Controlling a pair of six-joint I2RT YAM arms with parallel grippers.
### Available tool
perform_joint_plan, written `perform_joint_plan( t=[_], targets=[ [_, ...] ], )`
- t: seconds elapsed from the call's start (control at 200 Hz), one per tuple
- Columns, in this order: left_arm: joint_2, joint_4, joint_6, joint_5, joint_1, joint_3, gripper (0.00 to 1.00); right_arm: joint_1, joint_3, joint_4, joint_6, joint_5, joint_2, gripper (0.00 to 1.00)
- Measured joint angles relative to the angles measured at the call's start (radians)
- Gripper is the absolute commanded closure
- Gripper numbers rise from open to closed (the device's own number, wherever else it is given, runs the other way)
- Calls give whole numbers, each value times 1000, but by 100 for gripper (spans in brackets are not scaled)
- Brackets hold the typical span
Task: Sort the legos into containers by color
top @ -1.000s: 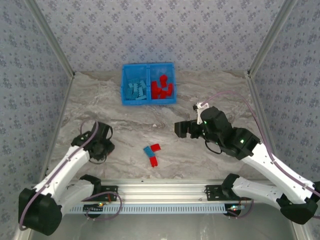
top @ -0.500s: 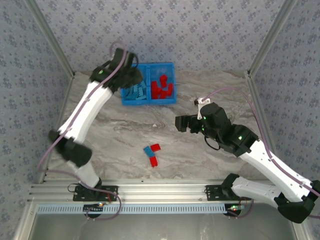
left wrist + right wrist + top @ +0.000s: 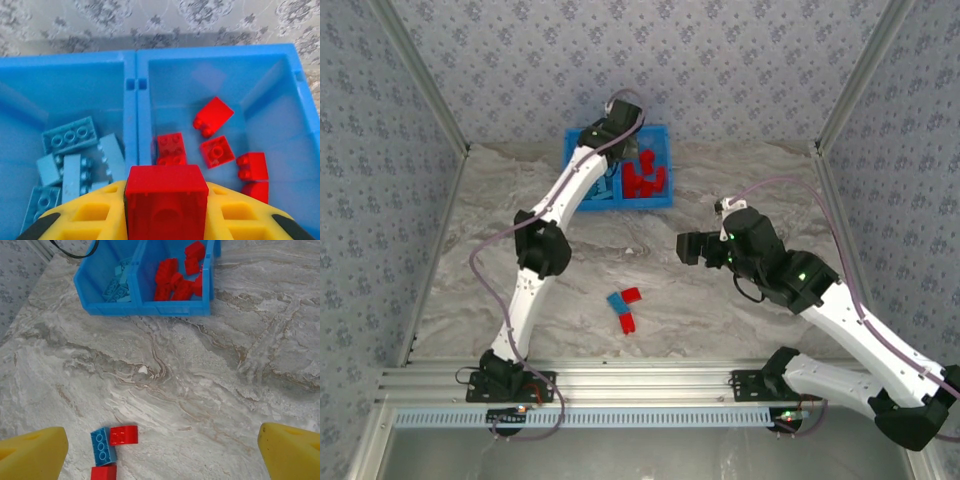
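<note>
Left claw (image 3: 166, 212): narrow, pinched on one held red brick (image 3: 166, 197). My yellow fingers (image 3: 90, 220) press it from either side, and its recessed face is turned to the wrist camera.
Held red brick, position: up over the near side of the blue bin (image 3: 215, 62), mostly to the right of the divider (image 3: 131, 125). I cannot tell whether it touches the rim.
Left arm (image 3: 570, 190): stretched far across the table (image 3: 800, 190), with the wrist above the bin in the top view.
Left compartment (image 3: 30, 100): light blue bricks (image 3: 70, 137) only, heaped toward the near side.
Right compartment (image 3: 280, 110): several sorted red bricks (image 3: 216, 151) spread over the floor, some touching each other.
Right claw (image 3: 160, 455): wide, with nothing between the fingers. Both yellow tips sit at the lower corners of its wrist view.
Right claw, position: hanging over mid-table, well apart from the bin and to the right of the unsorted bricks in the top view.
Unsorted bricks: three lie on the marble-patterned table, nearer my bases than the bin. They are a blue brick (image 3: 102, 446), an upper red brick (image 3: 123, 435) against its right side, and a lower red brick (image 3: 104, 473) at its near end.
Bin, position: far edge of the table, by the patterned back wall (image 3: 720, 60).
</note>
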Motion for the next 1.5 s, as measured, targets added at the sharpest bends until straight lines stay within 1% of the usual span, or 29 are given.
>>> perform_joint_plan(
  t=[0.095,0.2,0.225,0.245,0.31,0.35,0.425,0.52,0.63,0.769,0.824,0.899,1.009,1.134,1.284,1.409,1.439,1.499],
  targets=[
    [44,72,31,-6,0,28,70,-6,-14,0,1,-6,0,0],
    [97,133,45,-36,0,57,70,-9,-18,0,8,-14,1,0],
    [109,147,45,-45,0,61,68,-9,-19,0,8,-17,1,0],
    [116,154,45,-47,0,62,66,-10,-19,0,10,-18,1,0],
    [138,175,45,-49,0,62,52,-11,-19,0,12,-24,1,0],
    [150,190,42,-49,1,62,46,-11,-19,-1,15,-24,1,0],
    [163,214,50,-42,1,62,36,-12,-19,-9,15,-24,1,0],
    [165,227,47,-37,-1,64,28,-14,-18,-27,15,-24,1,0],
    [159,227,21,-28,-5,76,26,-14,-18,-48,18,-24,2,0],
    [96,154,-80,5,-13,67,25,-14,-18,-56,30,-47,2,0],
    [26,126,-117,16,-17,18,25,-11,-18,-56,34,-60,2,0],
    [-117,111,-157,19,-27,-96,24,-3,-18,-56,34,-77,3,0],
    [-398,112,-208,31,-56,-317,22,34,-18,-56,33,-109,25,2],
    [-762,145,-261,34,-90,-629,20,121,-17,-56,33,-121,95,4],
    [-1160,137,-288,12,-87,-1029,18,241,9,-52,27,-123,249,8],
    [-1392,62,-262,24,-83,-1275,10,323,44,-32,25,-109,411,14],
    [-1440,35,-248,40,-83,-1322,8,337,55,-30,26,-105,449,14],
    [-1522,-14,-220,75,-83,-1398,6,361,88,-29,33,-98,540,9]
  ],
)
